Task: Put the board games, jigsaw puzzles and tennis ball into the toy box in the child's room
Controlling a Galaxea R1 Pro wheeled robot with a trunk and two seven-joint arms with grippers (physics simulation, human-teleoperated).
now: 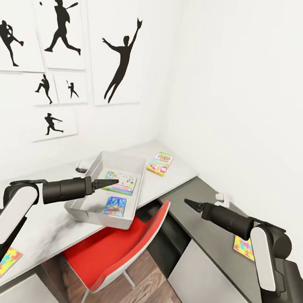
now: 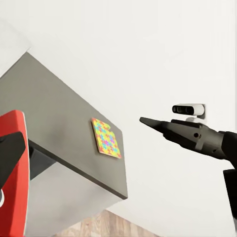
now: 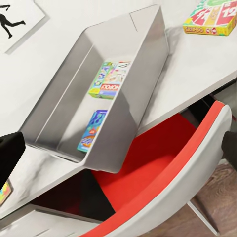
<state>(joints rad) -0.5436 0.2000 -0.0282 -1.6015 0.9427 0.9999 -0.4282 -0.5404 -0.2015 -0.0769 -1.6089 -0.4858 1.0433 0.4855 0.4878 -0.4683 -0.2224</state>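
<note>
The translucent grey toy box [image 1: 81,198] [image 3: 134,106] stands on the pale part of the table [image 1: 43,232]. Two flat game boxes lie inside it, a white-green one [image 1: 120,182] [image 3: 109,79] and a blue one [image 1: 115,206] [image 3: 92,130]. A third board game [image 1: 160,163] [image 3: 213,17] lies on the tabletop beyond the box. One jigsaw puzzle [image 1: 244,247] [image 2: 105,138] rests on the dark top, another [image 1: 4,262] at the pale top's near end. My left gripper [image 1: 112,182] hovers open over the toy box. My right gripper [image 1: 188,203] [image 2: 145,120] hangs open above the dark top. The tennis ball and bed are out of view.
A red chair [image 1: 120,245] [image 3: 163,163] is pushed under the table corner between my arms. White walls close in behind the table, the left one hung with silhouette posters [image 1: 121,56]. Wood-plank floor [image 1: 159,302] lies under the chair.
</note>
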